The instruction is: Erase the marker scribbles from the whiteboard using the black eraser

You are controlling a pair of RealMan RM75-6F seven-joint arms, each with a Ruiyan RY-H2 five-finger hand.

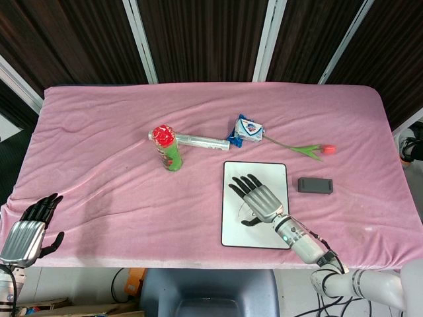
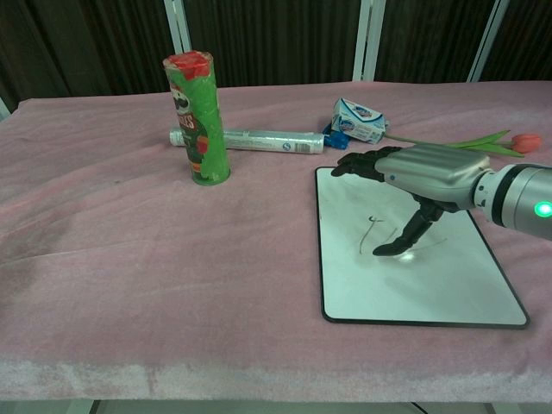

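Note:
The whiteboard [image 1: 272,173] [image 2: 431,285] lies flat on the pink cloth, with thin marker scribbles [image 2: 373,231] near its middle. The black eraser [image 1: 315,185] rests on the cloth just right of the board; the chest view does not show it. My right hand [image 1: 258,199] [image 2: 414,177] hovers over the board, fingers spread and pointing away, thumb tip touching the board surface, holding nothing. My left hand [image 1: 30,228] hangs off the table's front left corner, fingers apart and empty; only the head view shows it.
A green chip can [image 1: 168,148] [image 2: 198,121] with a red lid stands left of the board. Behind it lies a silver tube [image 1: 201,140] [image 2: 259,140], then a blue-white snack packet [image 1: 248,129] [image 2: 360,120] and an artificial tulip [image 1: 307,150] [image 2: 504,140] at the back right.

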